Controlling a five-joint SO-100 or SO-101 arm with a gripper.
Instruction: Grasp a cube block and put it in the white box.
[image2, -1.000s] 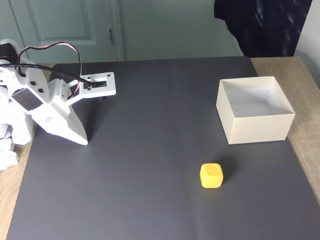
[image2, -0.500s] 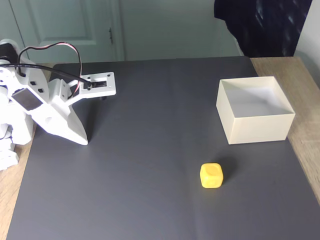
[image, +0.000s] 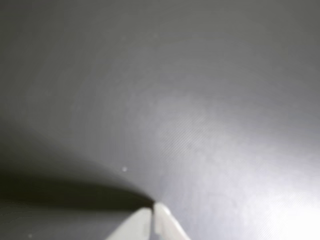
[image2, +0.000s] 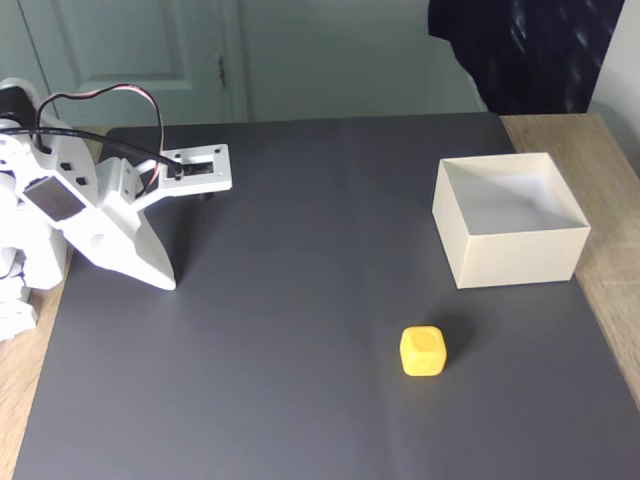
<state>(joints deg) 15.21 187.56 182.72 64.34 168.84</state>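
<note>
Your wrist view gives you the dark mat (image: 190, 100) and the two pale fingers (image: 159, 222), pressed together with nothing between them. In the fixed view the gripper (image2: 168, 282) rests its tip on the mat at the left. The cube block (image2: 422, 351) sits near the front, well right of it. The white box (image2: 466, 245), farther right, holds nothing. Nothing has moved since a second ago.

The jaws' white tips meet just above the dark grey mat (image: 200, 100).
</note>
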